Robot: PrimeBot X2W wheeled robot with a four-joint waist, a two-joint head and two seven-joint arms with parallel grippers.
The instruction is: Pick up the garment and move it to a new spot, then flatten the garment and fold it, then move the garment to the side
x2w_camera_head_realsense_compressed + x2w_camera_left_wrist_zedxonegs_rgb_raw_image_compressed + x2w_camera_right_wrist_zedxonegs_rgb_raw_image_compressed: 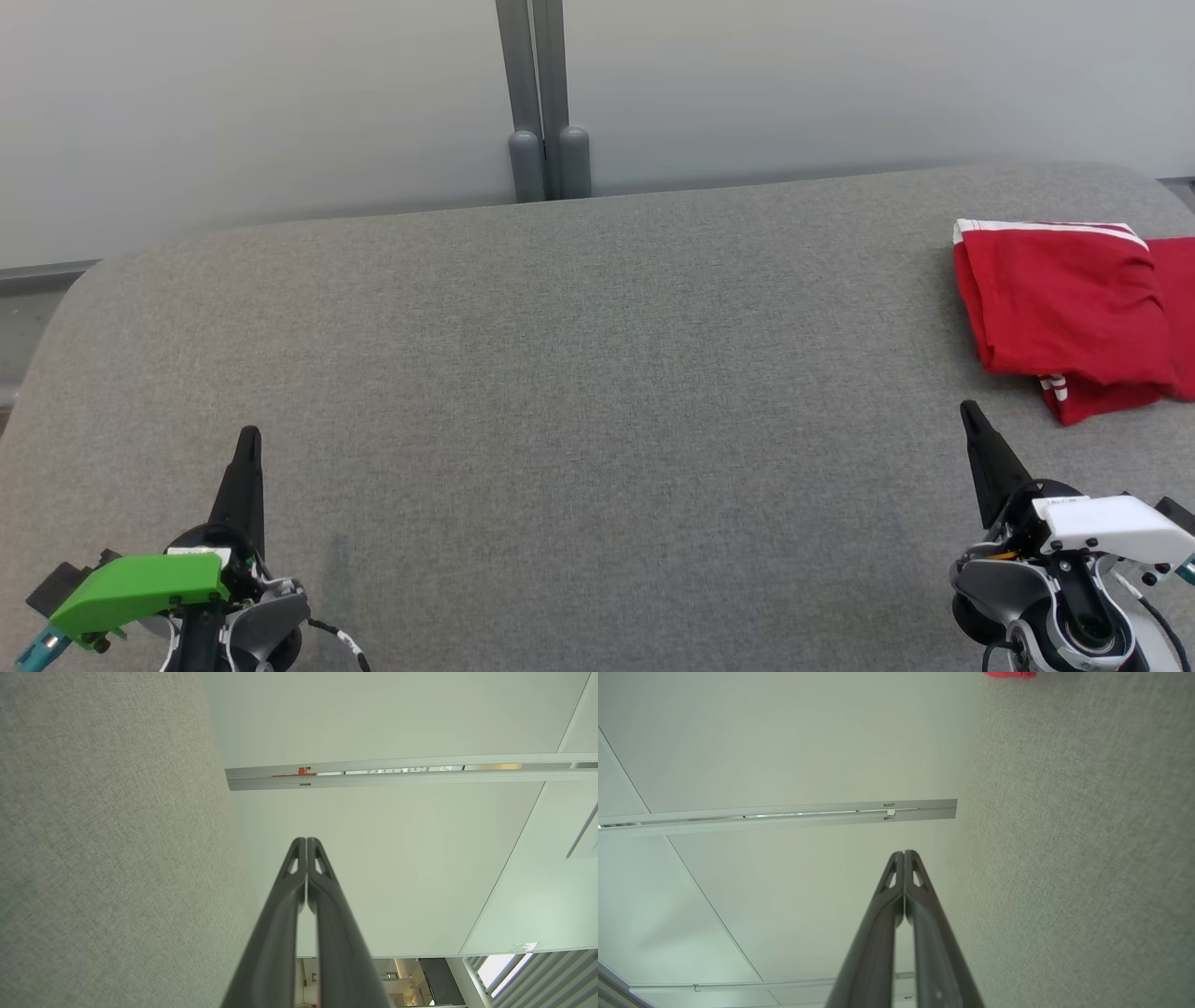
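Left fingers and right fingers together, red garment far right, long axis crosswise, striped edge rearward

Grey woven fabric surface with rounded far corners extends beneath and ahead of the left gripper and the right gripper. Beyond both grippers, pale matte wall panels meet at a grey vertical post with two capped feet. Lighting even, diffuse.

I can read no text from here. The white tag on my left gripper and the second tag on my right gripper are blurred. The faint marks along the wall rail are too small.
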